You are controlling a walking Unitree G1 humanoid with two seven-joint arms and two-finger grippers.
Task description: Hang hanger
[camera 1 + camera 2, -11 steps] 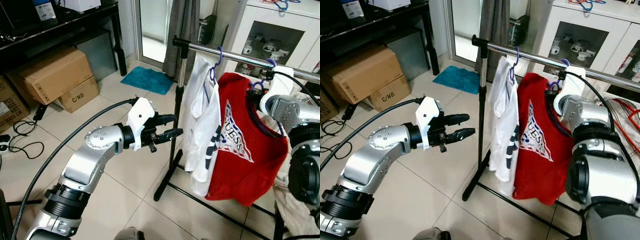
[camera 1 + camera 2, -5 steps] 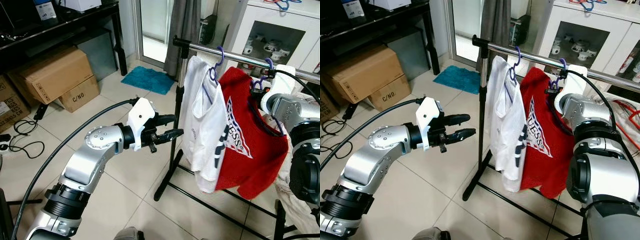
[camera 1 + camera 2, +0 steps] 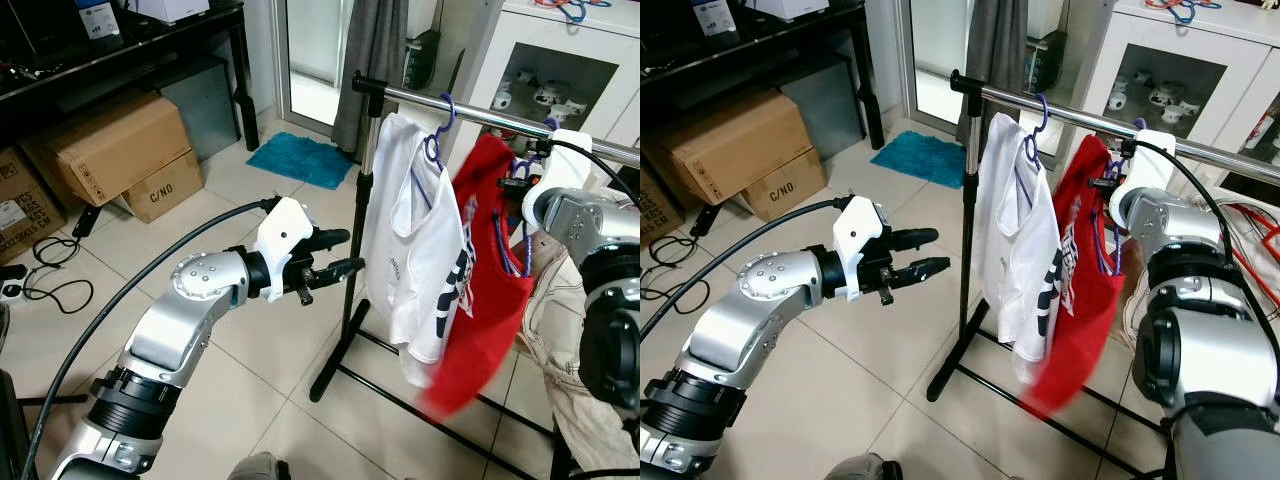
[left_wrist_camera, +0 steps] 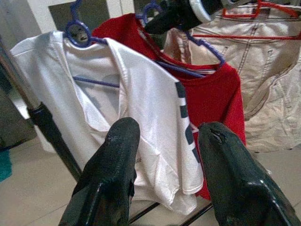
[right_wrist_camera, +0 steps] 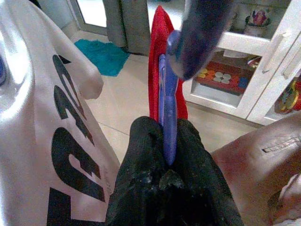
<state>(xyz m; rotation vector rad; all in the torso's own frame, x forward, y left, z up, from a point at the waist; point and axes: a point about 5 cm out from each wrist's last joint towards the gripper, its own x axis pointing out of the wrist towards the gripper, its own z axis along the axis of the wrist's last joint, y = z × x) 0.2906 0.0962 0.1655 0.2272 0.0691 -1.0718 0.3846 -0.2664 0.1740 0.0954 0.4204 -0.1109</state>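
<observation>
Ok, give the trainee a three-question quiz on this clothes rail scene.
1. True or false: the right claw is shut on the purple hanger of the red shirt.
2. Which garment hangs nearest the rail's upright pole? A) white shirt B) red shirt C) beige garment
3. Fill in: the left claw is ____ and holds nothing.

Key: 1 true; 2 A; 3 open

Purple plastic hanger (image 5: 168, 113) carrying a red tee (image 3: 487, 290) – hook right up at the chrome rail (image 3: 480, 113), shirt tilted sideways, next to the white tee's hanger (image 3: 437, 130).
</observation>
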